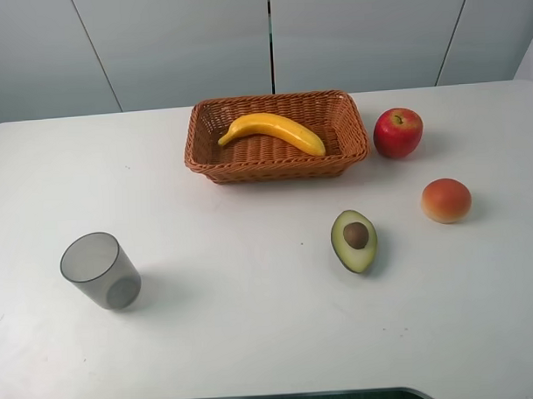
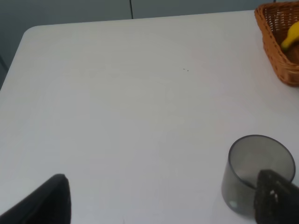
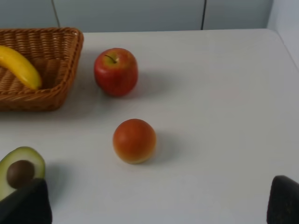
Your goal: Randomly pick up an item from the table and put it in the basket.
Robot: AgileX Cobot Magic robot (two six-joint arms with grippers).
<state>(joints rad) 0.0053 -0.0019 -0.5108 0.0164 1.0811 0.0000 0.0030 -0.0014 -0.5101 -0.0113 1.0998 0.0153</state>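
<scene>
Banana (image 1: 273, 132): lying inside the basket (image 1: 345, 149), curving across its floor, with one end toward the left wall and the other reaching toward the right wall — nothing is gripping it.
Basket: sitting on the counter (image 1: 235, 297) near the far edge, a little right of the middle in the high view.
Apple (image 1: 397, 132): standing on the counter just beside the basket's right wall, stem up.
Orange-red fruit (image 1: 446, 200): resting nearer the camera than the apple and further right, apart from both apple and avocado.
Avocado half (image 1: 354, 239): lying cut face up with the pit showing, in front of the basket and well apart from it.
Cup (image 1: 100, 270): grey and translucent, standing upright on the counter's left side, far from the basket.
Left end effector (image 2: 163, 200): hanging above the counter with fingers spread wide apart, one dark finger (image 2: 275, 196) overlapping the cup in the wrist view, holding nothing.
Right end effector (image 3: 159, 205): fingers likewise standing wide apart and empty, one finger (image 3: 25, 205) showing just beside the avocado in its wrist view.
</scene>
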